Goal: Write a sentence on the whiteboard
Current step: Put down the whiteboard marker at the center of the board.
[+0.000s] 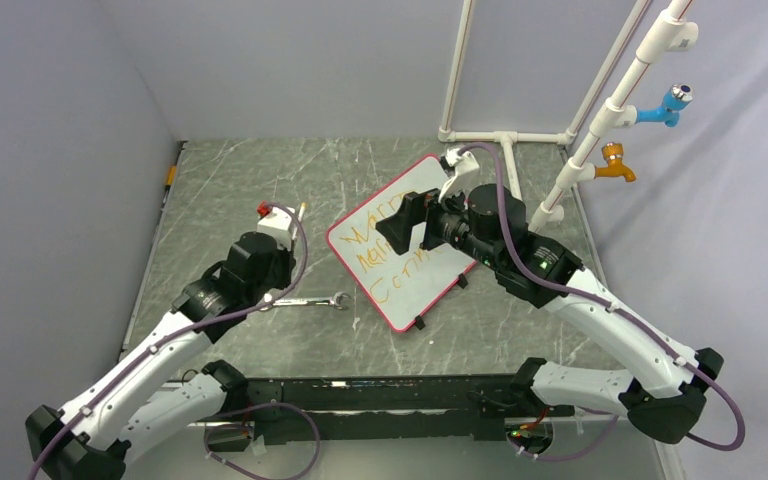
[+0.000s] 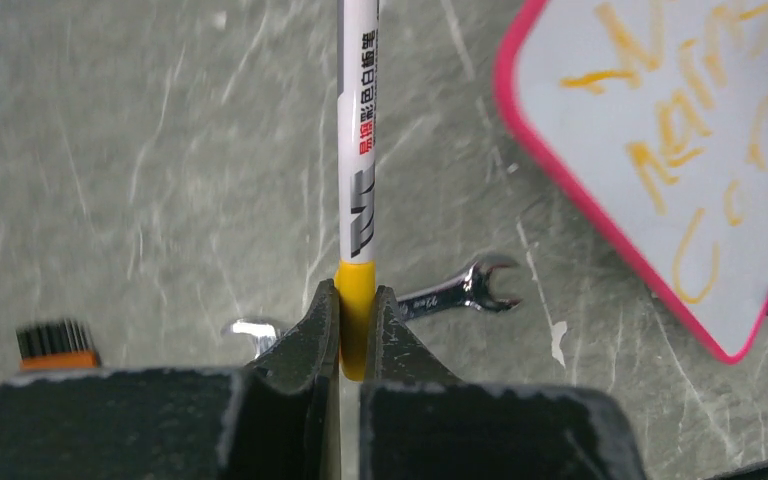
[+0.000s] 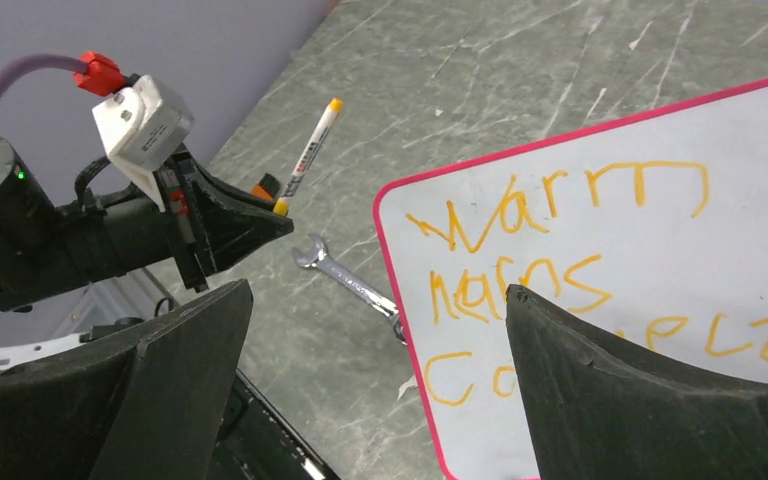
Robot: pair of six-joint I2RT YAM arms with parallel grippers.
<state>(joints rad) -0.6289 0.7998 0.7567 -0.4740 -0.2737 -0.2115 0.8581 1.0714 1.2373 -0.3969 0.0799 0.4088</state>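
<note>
Lying askew on the grey marbled surface point(image 1: 250, 180), the whiteboard point(image 1: 430, 275) bears orange writing and sits directly under the right hand point(image 3: 380, 292), whose jaws gape wide, gripping nothing. Left of the board, apart from it, the left hand point(image 2: 357, 300) is clenched on an orange-ended marker point(image 2: 358, 150); a wrench point(image 2: 460, 290) lies between them on the surface.

White arm links point(image 1: 160, 350), black joints point(image 1: 675, 405) — purple cables point(image 3: 20, 75), a red plug point(image 3: 100, 72), black right gripper point(image 3: 378, 290)
</note>
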